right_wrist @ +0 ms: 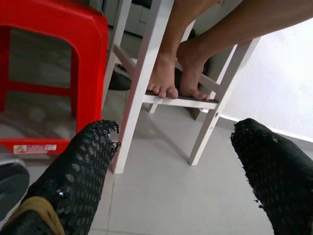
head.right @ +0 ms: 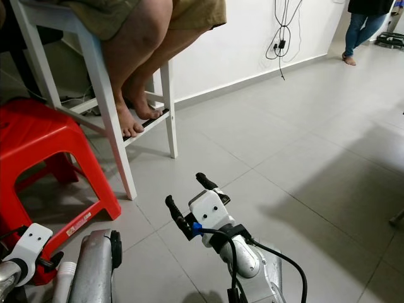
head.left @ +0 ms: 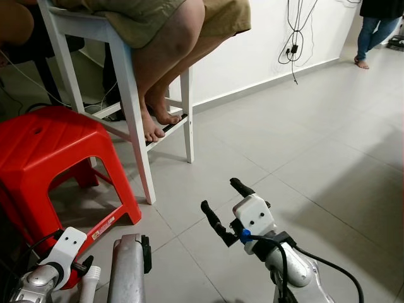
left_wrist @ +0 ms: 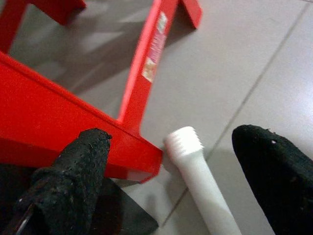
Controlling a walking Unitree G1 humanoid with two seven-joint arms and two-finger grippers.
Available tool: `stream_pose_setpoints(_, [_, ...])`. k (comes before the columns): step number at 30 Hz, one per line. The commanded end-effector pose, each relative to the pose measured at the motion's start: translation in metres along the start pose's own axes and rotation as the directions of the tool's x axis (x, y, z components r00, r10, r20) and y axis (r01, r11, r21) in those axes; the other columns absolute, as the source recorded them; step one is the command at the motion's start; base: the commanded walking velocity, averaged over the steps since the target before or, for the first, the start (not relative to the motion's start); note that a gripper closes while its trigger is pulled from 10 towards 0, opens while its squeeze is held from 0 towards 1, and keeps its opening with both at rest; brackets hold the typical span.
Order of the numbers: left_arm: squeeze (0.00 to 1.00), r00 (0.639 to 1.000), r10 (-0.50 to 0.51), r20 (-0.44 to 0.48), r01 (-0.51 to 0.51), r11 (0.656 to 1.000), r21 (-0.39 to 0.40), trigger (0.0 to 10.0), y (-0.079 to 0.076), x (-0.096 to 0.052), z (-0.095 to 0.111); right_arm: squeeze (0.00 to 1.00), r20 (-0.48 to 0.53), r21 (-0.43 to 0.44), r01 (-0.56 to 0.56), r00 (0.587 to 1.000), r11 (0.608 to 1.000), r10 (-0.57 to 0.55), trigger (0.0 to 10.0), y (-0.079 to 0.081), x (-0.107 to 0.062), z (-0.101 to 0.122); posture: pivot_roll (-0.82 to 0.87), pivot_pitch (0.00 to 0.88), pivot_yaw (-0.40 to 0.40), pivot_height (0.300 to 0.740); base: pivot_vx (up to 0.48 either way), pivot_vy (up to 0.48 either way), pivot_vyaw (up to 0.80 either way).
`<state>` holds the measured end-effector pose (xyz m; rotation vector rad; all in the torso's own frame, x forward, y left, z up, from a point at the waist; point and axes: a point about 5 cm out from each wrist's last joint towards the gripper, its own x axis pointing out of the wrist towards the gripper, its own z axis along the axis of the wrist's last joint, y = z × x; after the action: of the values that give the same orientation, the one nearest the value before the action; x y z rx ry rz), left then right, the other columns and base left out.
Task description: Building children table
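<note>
A white table leg (left_wrist: 195, 181) with a threaded end lies between the wide-spread fingers of my left gripper (left_wrist: 173, 139). Neither finger touches it. Its threaded tip points at the foot of a red plastic stool (left_wrist: 137, 98). In the left eye view the leg (head.left: 90, 284) shows at the bottom left, beside my left wrist. My right gripper (head.left: 220, 194) is held out over the grey floor tiles, open, with nothing between its fingers (right_wrist: 93, 156).
The red stool (head.left: 44, 145) stands at the left. Behind it a person sits on a tall white stool (head.left: 136, 126), bare feet (head.left: 154, 126) on its rung. Cables (head.left: 293, 44) hang on the white wall. Another person (head.left: 372, 31) stands far right.
</note>
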<state>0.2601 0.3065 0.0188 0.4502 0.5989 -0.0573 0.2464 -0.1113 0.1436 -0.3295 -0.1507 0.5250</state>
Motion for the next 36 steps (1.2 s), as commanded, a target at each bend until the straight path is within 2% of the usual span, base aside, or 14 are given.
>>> stream_pose_setpoints(1, [0.0, 1.0, -0.021, -0.017, 0.021, 1.0, 0.003, 10.0, -0.003, 0.0, -0.002, 0.0, -0.001, 0.0, -0.017, 1.0, 1.0, 0.017, 10.0, 0.002, -0.001, 0.002, -0.02, 0.0, -0.021, 0.3, 0.0, 0.0, 0.0])
stream_pose_setpoints(6, [0.0, 0.999, -0.043, -0.032, 0.043, 0.999, 0.006, 10.0, -0.003, -0.001, -0.007, 0.0, -0.001, -0.007, -0.039, 0.999, 0.999, 0.039, 10.0, 0.007, -0.003, 0.004, -0.02, 0.003, -0.021, 0.3, 0.0, 0.0, 0.0])
stream_pose_setpoints(7, [0.0, 0.997, -0.058, -0.054, 0.059, 0.998, 0.014, 10.0, -0.002, -0.005, -0.015, 0.0, 0.003, -0.006, -0.053, 0.999, 0.999, 0.053, 10.0, 0.012, -0.005, 0.007, -0.02, 0.048, -0.02, 0.3, 0.0, 0.0, 0.0])
stream_pose_setpoints(8, [0.0, 0.997, -0.058, -0.054, 0.059, 0.998, 0.014, 10.0, -0.002, -0.005, -0.015, 0.0, 0.003, -0.006, -0.053, 0.999, 0.999, 0.053, 10.0, 0.012, -0.005, 0.007, -0.02, 0.048, -0.02, 0.3, 0.0, 0.0, 0.0])
stream_pose_setpoints(10, [0.0, 0.992, -0.077, -0.095, 0.08, 0.996, 0.026, 10.0, -0.001, -0.013, -0.031, 0.0, 0.018, 0.0, -0.083, 0.996, 0.997, 0.083, 10.0, 0.019, -0.006, 0.014, -0.01, 0.09, -0.023, 0.3, 0.0, 0.0, 0.0])
stream_pose_setpoints(13, [0.0, 0.988, -0.092, -0.123, 0.096, 0.995, 0.032, 10.0, -0.001, -0.018, -0.041, 0.0, 0.038, -0.006, -0.119, 0.992, 0.993, 0.119, 10.0, 0.024, -0.005, 0.023, -0.01, 0.147, -0.022, 0.3, 0.0, 0.0, 0.0])
stream_pose_setpoints(15, [0.0, 0.987, -0.097, -0.13, 0.102, 0.994, 0.032, 10.0, -0.001, -0.019, -0.043, 0.0, 0.045, -0.01, -0.131, 0.99, 0.991, 0.132, 10.0, 0.026, -0.004, 0.026, -0.01, 0.147, -0.022, 0.3, 0.0, 0.0, 0.0])
stream_pose_setpoints(19, [0.0, 0.98, -0.104, -0.17, 0.113, 0.993, 0.045, 10.0, 0.006, -0.029, -0.056, 0.0, 0.098, -0.033, -0.193, 0.976, 0.981, 0.195, 10.0, 0.032, 0.006, 0.045, 0.0, 0.23, -0.023, 0.3, 0.0, 0.0, 0.0])
stream_pose_setpoints(23, [0.0, 0.979, -0.104, -0.174, 0.114, 0.992, 0.048, 10.0, 0.008, -0.03, -0.058, 0.0, 0.103, -0.034, -0.199, 0.974, 0.979, 0.201, 10.0, 0.033, 0.007, 0.048, 0.0, 0.23, -0.023, 0.3, 0.0, 0.0, 0.0])
stream_pose_setpoints(24, [0.0, 0.979, -0.105, -0.175, 0.116, 0.992, 0.053, 10.0, 0.011, -0.033, -0.059, 0.0, 0.113, -0.037, -0.207, 0.971, 0.978, 0.209, 10.0, 0.032, 0.008, 0.051, 0.01, 0.292, -0.027, 0.3, 0.0, 0.0, 0.0])
stream_pose_setpoints(28, [0.0, 0.977, -0.109, -0.181, 0.123, 0.99, 0.065, 10.0, 0.017, -0.037, -0.061, 0.0, 0.119, -0.033, -0.198, 0.972, 0.98, 0.2, 10.0, 0.027, 0.011, 0.055, 0.02, 0.329, -0.031, 0.3, 0.0, 0.0, 0.0])
stream_pose_setpoints(31, [0.0, 0.976, -0.108, -0.187, 0.123, 0.99, 0.069, 10.0, 0.023, -0.043, -0.066, 0.0, 0.122, -0.026, -0.181, 0.976, 0.983, 0.183, 10.0, 0.032, 0.006, 0.06, 0.0, 0.341, -0.04, 0.3, 0.0, 0.0, 0.0])
stream_pose_setpoints(34, [0.0, 0.976, -0.123, -0.179, 0.138, 0.988, 0.074, 10.0, 0.015, -0.037, -0.06, 0.0, 0.126, -0.021, -0.142, 0.982, 0.99, 0.143, 10.0, 0.032, 0.002, 0.063, 0.0, 0.352, -0.038, 0.3, 0.0, 0.0, 0.0])
stream_pose_setpoints(36, [0.0, 0.976, -0.133, -0.174, 0.15, 0.985, 0.087, 10.0, 0.011, -0.034, -0.056, 0.0, 0.127, -0.023, -0.118, 0.985, 0.993, 0.12, 10.0, 0.025, 0.003, 0.064, 0.0, 0.363, -0.033, 0.3, 0.0, 0.0, 0.0])
